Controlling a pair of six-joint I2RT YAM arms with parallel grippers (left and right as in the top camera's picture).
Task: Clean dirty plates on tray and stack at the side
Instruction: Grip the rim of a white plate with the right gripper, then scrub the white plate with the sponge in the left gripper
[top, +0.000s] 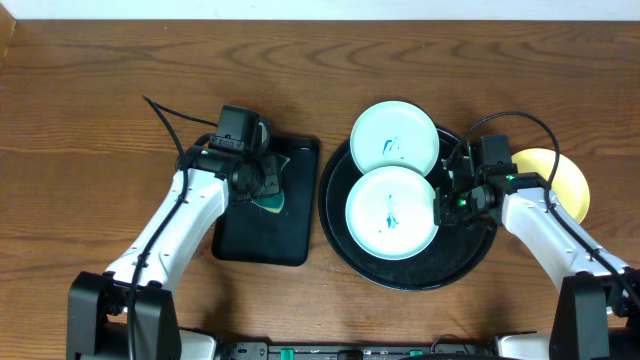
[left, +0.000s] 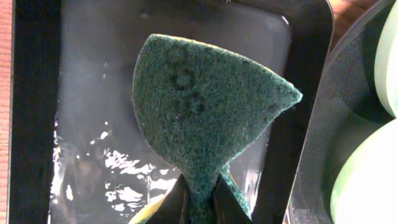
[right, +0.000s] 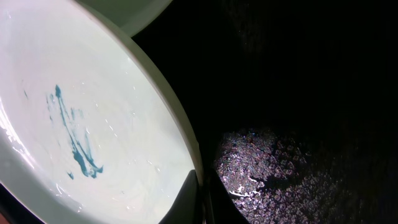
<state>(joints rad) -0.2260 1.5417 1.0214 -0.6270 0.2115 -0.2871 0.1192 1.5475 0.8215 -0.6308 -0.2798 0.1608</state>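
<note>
L tool pinches sponge just left of tray; R tool clamps marked plate by its rim, inside tray. Keep rim steady, lay sponge flat on scribble, scrub lightly so plate doesn't slip.

Round tray centre-right of frame, upper plate at its top edge, lower plate just below; third plate on table to the right; rectangular tray just left, sponge over it.

2 mint-white plates w/ blue-green scribbles; yellow plate; black tray; green sponge.
</note>
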